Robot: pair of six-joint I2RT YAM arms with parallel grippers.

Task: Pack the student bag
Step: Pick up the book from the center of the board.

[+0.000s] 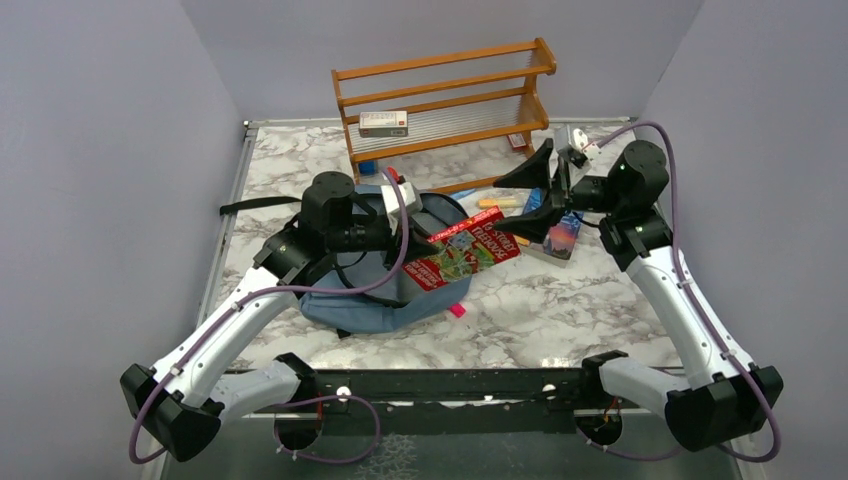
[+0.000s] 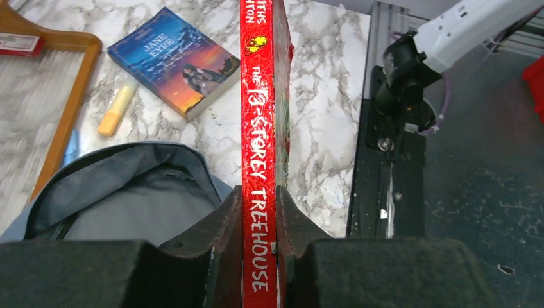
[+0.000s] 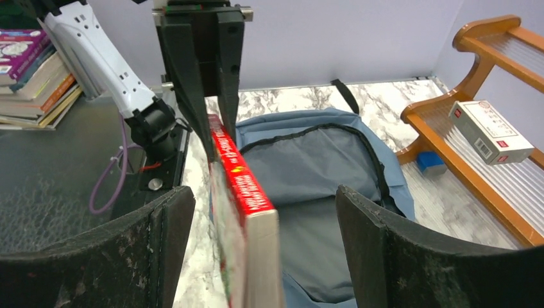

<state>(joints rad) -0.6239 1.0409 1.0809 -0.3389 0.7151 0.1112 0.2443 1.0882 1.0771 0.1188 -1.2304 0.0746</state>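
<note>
We note the marble table (image 1: 560,310) carrying the student bag (image 1: 350,308), which lies flat left of centre with its zipper opening parted. The wooden rack (image 1: 445,75) stands behind the bag. The red "Storey Treehouse" book (image 2: 260,128) is held above the bag's right side and extends past the bag to the right. The left gripper (image 2: 260,205), above the bag, clamps this book, with one finger pressed to each cover. The right gripper (image 3: 264,192), right of the bag, straddles the book's free end, and we see its fingers spread wide, clear of both covers. A Jane Eyre paperback (image 2: 173,61) lies flat right of the bag. A white carton (image 1: 383,123) rests on the rack shelf behind the bag. A yellow marker (image 2: 117,109) lies near the bag's open end.
</note>
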